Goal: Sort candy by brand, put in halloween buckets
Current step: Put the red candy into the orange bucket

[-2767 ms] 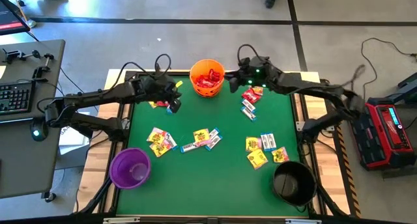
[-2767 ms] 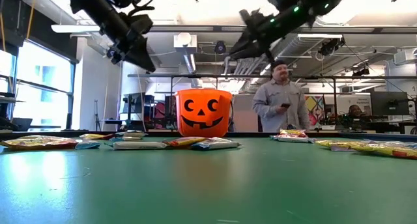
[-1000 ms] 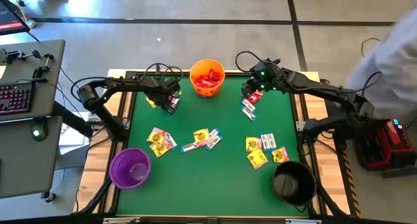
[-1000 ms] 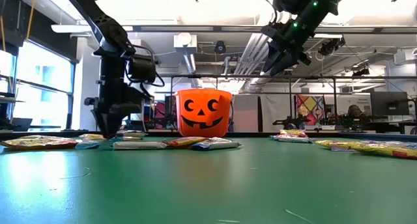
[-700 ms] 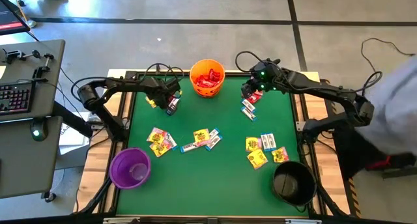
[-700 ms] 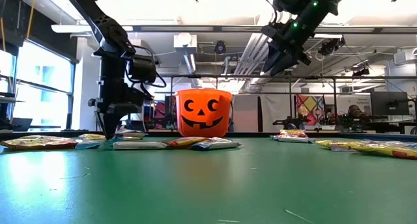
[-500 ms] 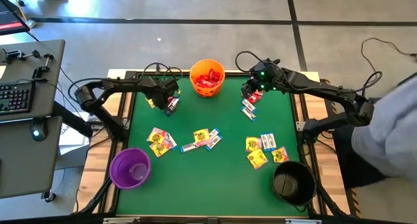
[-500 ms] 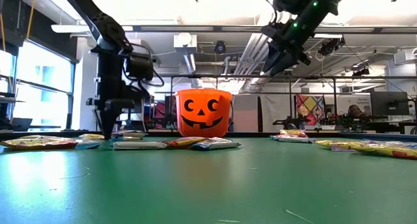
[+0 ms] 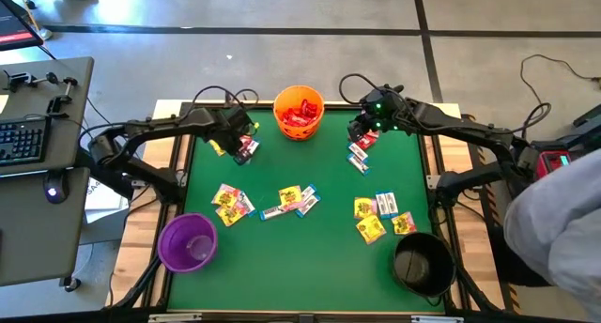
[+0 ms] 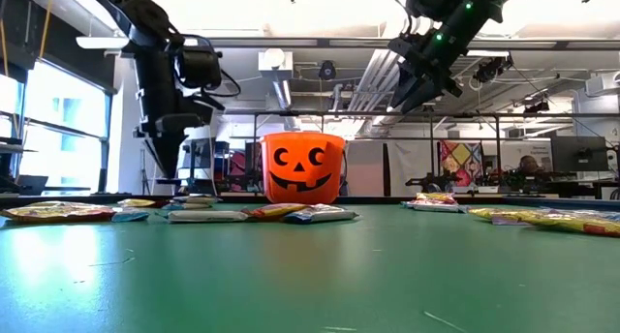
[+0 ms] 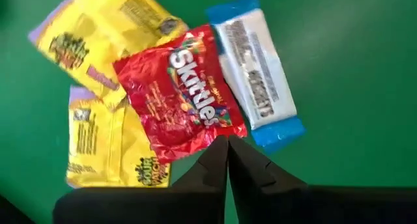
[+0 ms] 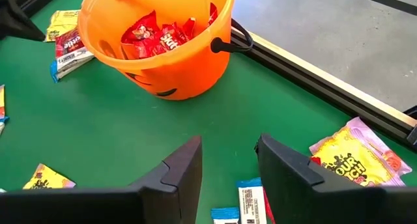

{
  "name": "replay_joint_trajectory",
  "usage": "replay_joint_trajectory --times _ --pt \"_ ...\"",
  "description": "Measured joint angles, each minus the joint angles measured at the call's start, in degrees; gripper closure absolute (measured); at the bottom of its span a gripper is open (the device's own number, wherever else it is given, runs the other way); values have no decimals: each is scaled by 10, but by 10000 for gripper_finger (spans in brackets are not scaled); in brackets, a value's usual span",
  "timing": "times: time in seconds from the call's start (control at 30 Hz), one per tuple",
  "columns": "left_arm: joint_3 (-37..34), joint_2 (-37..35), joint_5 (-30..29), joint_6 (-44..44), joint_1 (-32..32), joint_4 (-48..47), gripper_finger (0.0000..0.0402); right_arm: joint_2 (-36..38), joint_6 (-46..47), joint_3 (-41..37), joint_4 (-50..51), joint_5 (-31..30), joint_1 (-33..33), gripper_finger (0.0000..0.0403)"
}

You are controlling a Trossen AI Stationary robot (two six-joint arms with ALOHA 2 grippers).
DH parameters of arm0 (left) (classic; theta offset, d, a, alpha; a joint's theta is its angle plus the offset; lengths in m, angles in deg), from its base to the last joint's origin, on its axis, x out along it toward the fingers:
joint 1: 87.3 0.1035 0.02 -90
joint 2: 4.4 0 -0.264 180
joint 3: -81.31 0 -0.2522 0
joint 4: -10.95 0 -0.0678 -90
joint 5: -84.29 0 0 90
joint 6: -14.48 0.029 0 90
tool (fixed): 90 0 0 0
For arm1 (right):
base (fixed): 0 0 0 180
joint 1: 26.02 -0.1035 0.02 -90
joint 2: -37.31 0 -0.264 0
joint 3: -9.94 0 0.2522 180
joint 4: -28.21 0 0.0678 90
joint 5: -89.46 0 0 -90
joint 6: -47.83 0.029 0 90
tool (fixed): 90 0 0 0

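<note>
My left gripper point(image 11: 228, 140) is shut above the edge of a red candy packet point(image 11: 177, 94). This packet lies over two yellow packets point(image 11: 104, 28) and beside a white-blue one point(image 11: 257, 71), at the table's far left. In the low view the gripper point(image 10: 167, 178) stands above the table. My right gripper point(image 12: 228, 160) hovers open and empty at the far right, near the orange bucket point(image 9: 299, 112), which holds red packets. The purple bucket point(image 9: 188, 243) stands near left, the black bucket point(image 9: 423, 262) near right. My left gripper is empty above the red packet's crimped edge point(image 11: 218, 134) near a corner. The fingers come steeply from above. The packet spreads flat away from the tips, over the yellow and white-blue packets.
Loose candy lies in clusters at the left middle point(image 9: 232, 203), the centre point(image 9: 291, 201), the right point(image 9: 380, 215) and under my right arm point(image 9: 360, 152). A person's sleeve point(image 9: 563, 229) shows beyond the table's right edge.
My left gripper has shut its fingers down at the packets on the far left, then risen from the table and rolled a little. My right arm has moved down and sideways. A person has moved along the table's right side.
</note>
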Motion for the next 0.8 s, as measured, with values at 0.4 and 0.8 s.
replay_joint_trajectory --times 0.4,0.8 --pt "0 19 -69 172 -44 1 260 0 0 0 -1 0 0 268" --pt "-8 55 -106 171 -46 -7 203 0 1 0 -1 0 0 268"
